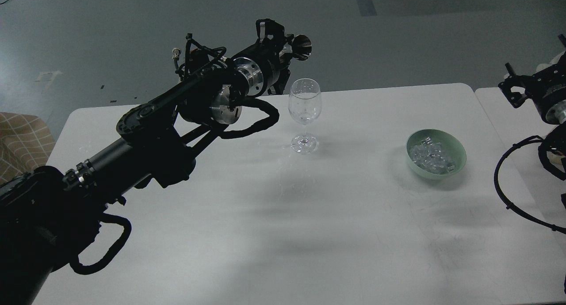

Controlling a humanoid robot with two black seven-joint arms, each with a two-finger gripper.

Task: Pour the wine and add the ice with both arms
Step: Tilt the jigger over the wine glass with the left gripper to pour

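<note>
A clear stemmed wine glass [305, 108] stands upright at the back middle of the white table [309, 216]. Clear liquid stands in its bowl. My left gripper [288, 46] is above and just left of the glass's rim, shut on a small shiny metal cup [302, 47] that is tipped on its side with its mouth towards me. The ice [431, 158] is heaped in a pale green bowl [460, 157] at the right. My right gripper [514, 89] hangs at the right edge, above a second table, apart from the bowl; its fingers cannot be told apart.
A second white table [499, 106] adjoins on the right. My right arm's black cable [502, 181] loops over the seam. A checked cushion [22, 141] sits off the left edge. Grey floor lies beyond the table.
</note>
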